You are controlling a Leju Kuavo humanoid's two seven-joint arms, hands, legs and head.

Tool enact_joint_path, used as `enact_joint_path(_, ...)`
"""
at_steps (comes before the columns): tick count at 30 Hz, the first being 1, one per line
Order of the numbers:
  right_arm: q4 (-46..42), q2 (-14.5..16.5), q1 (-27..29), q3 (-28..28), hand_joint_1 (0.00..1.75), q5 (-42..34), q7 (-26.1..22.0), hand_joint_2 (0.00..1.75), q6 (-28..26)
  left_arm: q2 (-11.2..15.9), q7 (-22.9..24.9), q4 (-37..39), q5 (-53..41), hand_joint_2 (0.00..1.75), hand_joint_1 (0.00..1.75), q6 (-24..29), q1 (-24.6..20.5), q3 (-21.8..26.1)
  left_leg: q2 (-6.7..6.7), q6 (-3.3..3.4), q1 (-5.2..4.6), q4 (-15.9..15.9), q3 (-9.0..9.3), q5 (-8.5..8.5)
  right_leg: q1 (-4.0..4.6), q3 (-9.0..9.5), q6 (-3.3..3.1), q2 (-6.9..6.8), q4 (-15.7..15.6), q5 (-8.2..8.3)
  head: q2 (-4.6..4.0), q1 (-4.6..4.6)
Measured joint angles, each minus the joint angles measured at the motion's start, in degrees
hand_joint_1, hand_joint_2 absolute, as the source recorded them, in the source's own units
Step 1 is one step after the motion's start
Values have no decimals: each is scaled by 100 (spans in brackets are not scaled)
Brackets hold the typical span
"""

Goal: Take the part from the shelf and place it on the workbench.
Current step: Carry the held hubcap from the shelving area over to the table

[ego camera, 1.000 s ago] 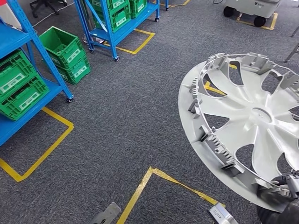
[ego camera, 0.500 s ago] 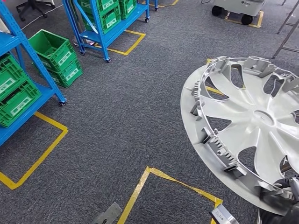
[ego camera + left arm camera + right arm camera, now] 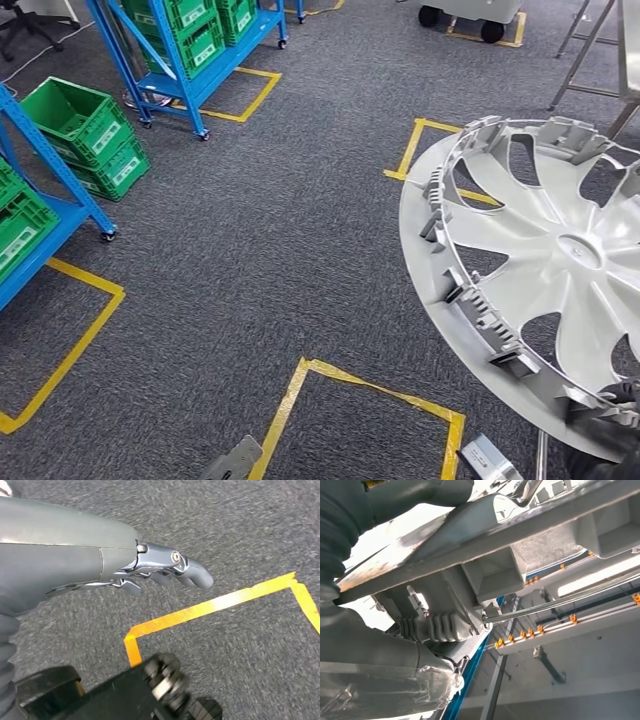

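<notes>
Right hand (image 3: pixel 610 425) grips the near rim of the hubcap (image 3: pixel 543 260) down at the near right, dark fingers curled over the edge, so the whole disc hangs out tilted over the grey carpet (image 3: pixel 249 250). Looks like thin moulded plastic to me: light, fairly stiff but probably flexy held from one edge, and those little clips around the rim seem snappable. Rim or a spoke opening is where I'd hold it. Left hand (image 3: pixel 166 572) has nothing in it, fingers loosely stretched out over the yellow floor tape (image 3: pixel 211 607). Blue shelving (image 3: pixel 192 60) with green crates (image 3: pixel 79 130) sits far left.
</notes>
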Motion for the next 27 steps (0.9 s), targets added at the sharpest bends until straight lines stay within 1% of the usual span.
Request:
enact_joint_path(1,-3,0,2,-5,175,0,4,175,0,-4,1,0,0,175,0,-1,1,1,-38,9,0,-123,49,5,1,-18,32,31,-3,9,0,-1)
enact_joint_path(2,-4,0,7,-10,175,0,7,175,0,-10,2,0,0,175,0,-1,1,1,-33,30,-11,-161,57,-8,-1,-32,70,61,-14,22,0,1)
enact_joint_path(3,-5,0,13,-14,175,0,7,175,0,-14,3,0,0,175,0,-1,0,1,-12,66,-14,-167,51,4,-13,-46,106,74,-33,33,0,1)
enact_joint_path(4,-6,0,20,-17,175,0,7,175,0,-18,3,0,0,175,0,-1,-4,1,14,106,-15,-183,55,18,-19,-71,134,31,-12,12,0,3)
enact_joint_path(5,-9,0,22,-18,175,-1,7,175,0,-21,3,0,0,175,0,0,-7,1,41,150,-13,-199,61,31,-16,-131,157,-44,98,-63,0,16)
enact_joint_path(6,-13,0,22,-19,175,-2,7,175,0,-22,3,0,0,175,0,-1,-8,1,74,187,-10,-214,66,40,-10,-246,172,-133,330,-200,0,28)
enact_joint_path(7,-16,-1,20,-19,175,-2,7,175,0,-22,3,0,0,175,0,-1,-4,1,107,211,-17,-214,69,38,-3,-410,183,-223,687,-384,0,39)
enact_joint_path(8,-18,-1,17,-19,175,-3,7,175,0,-22,4,0,0,175,0,-1,3,1,142,228,-27,-213,69,33,0,-603,192,-264,1101,-569,0,47)
enact_joint_path(9,-18,-2,18,-19,175,-3,7,175,0,-22,4,0,0,175,0,-1,9,1,181,237,-39,-211,71,28,0,-771,196,-279,1455,-696,0,45)
enact_joint_path(10,-18,-2,20,-19,175,-2,7,175,0,-22,4,0,0,175,0,-1,13,1,217,243,-48,-209,75,24,1,-857,195,-285,1640,-724,0,44)
enact_joint_path(11,-18,-2,22,-19,175,-3,7,175,0,-22,4,0,0,175,0,-1,13,1,247,246,-56,-208,82,19,2,-828,187,-290,1590,-641,0,44)
enact_joint_path(12,-19,-2,23,-19,175,-3,9,175,0,-23,4,0,0,175,0,-2,12,1,271,244,-61,-208,94,13,4,-679,173,-305,1311,-473,0,44)
enact_joint_path(13,-19,-1,24,-19,175,-3,11,175,0,-25,3,-1,0,175,0,-3,11,1,290,234,-65,-207,109,4,10,-453,154,-352,896,-277,0,45)
enact_joint_path(14,-20,-1,18,-20,175,-3,14,175,0,-27,3,-1,0,175,0,-5,9,1,307,216,-80,-197,118,-11,27,-233,133,-413,491,-144,0,45)
enact_joint_path(15,-21,-1,14,-20,175,-3,15,175,0,-28,2,-2,0,175,0,-9,9,1,324,192,-93,-188,122,-21,40,-70,108,-459,195,-62,0,40)
enact_joint_path(16,-21,-1,10,-21,175,-2,15,175,0,-29,2,-2,0,175,0,-13,9,1,344,167,-105,-182,121,-26,54,13,85,-486,39,-37,0,38)
enact_joint_path(17,-22,-1,6,-22,175,-1,16,175,0,-30,2,-2,0,175,0,-16,10,1,367,142,-114,-181,118,-24,68,26,63,-475,0,-46,0,34)
enact_joint_path(19,-23,-1,8,-28,175,-1,20,175,0,-35,2,-2,0,175,0,-17,5,1,398,92,-103,-183,116,-35,58,12,12,-410,-11,-16,0,36)
enact_joint_path(20,-25,0,7,-32,175,-1,22,175,0,-38,1,-2,0,175,0,-17,0,1,371,61,-97,-116,89,-97,48,10,-17,-383,-22,-3,0,30)
enact_joint_path(21,-27,0,5,-36,175,-1,24,175,0,-40,-1,-2,0,175,0,-17,-4,1,330,31,-90,47,19,-213,33,12,-45,-359,-34,7,0,24)
enact_joint_path(22,-29,0,2,-38,175,0,24,175,0,-40,-2,-2,0,175,0,-17,-5,1,279,4,-81,353,-119,-386,25,13,-66,-336,-37,10,0,16)
enact_joint_path(23,-31,0,-2,-40,175,0,24,175,0,-40,-3,-2,0,175,0,-18,-3,1,241,-15,-73,745,-301,-578,22,11,-81,-310,-37,10,0,10)
enact_joint_path(24,-31,0,-3,-43,175,0,24,175,0,-40,-3,-2,0,175,0,-17,3,1,226,-28,-63,1143,-498,-731,21,9,-88,-280,-37,8,0,9)
enact_joint_path(25,-31,0,-4,-46,175,-1,24,175,0,-39,-3,-2,0,175,0,-17,8,2,219,-38,-53,1427,-648,-798,20,10,-91,-245,-37,7,0,9)
enact_joint_path(26,-31,0,-4,-50,175,-2,24,175,0,-39,-3,-2,0,175,0,-17,11,2,215,-44,-42,1489,-698,-742,18,11,-90,-209,-36,6,0,10)
enact_joint_path(27,-31,0,-5,-55,175,-4,23,175,0,-38,-3,-2,0,175,0,-17,12,3,211,-49,-29,1361,-656,-599,13,15,-87,-170,-35,4,0,10)
